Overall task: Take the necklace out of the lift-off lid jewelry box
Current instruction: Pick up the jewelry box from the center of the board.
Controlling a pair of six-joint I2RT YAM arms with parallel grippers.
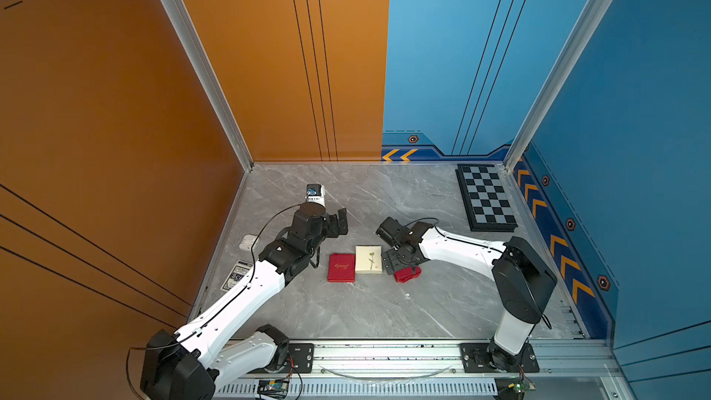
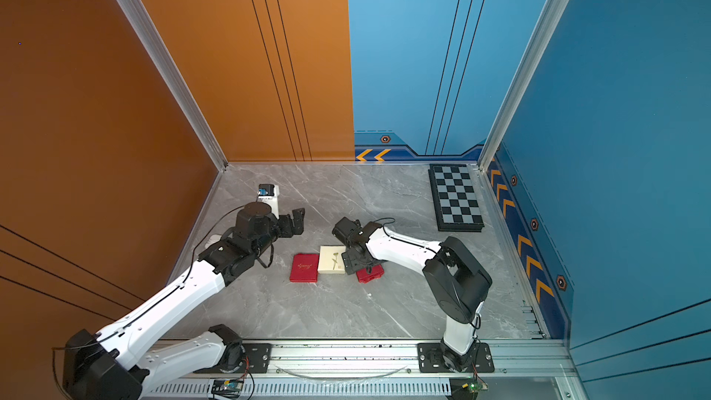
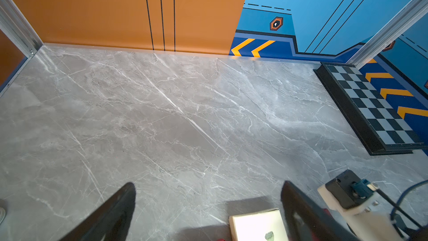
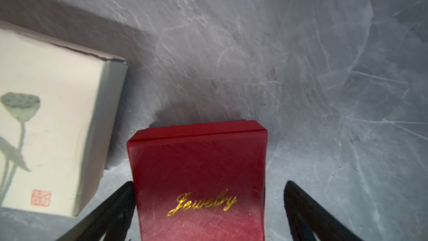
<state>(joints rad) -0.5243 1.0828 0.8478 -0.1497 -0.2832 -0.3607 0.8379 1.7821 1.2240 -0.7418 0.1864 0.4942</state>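
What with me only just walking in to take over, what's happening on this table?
The right gripper sits low over a red box marked Jewelry, its jaws open on either side of it, not clamped. The box's lid is on and no necklace shows. A cream lotus box lies right beside it, with a second red box beyond that, both closed. The left gripper hangs open over bare table, holding nothing.

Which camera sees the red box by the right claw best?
Right wrist view: the red box looms within the open right gripper, "Jewelry" readable. Both top views show it small, half hidden under that gripper. The left wrist view gives no clear sight.
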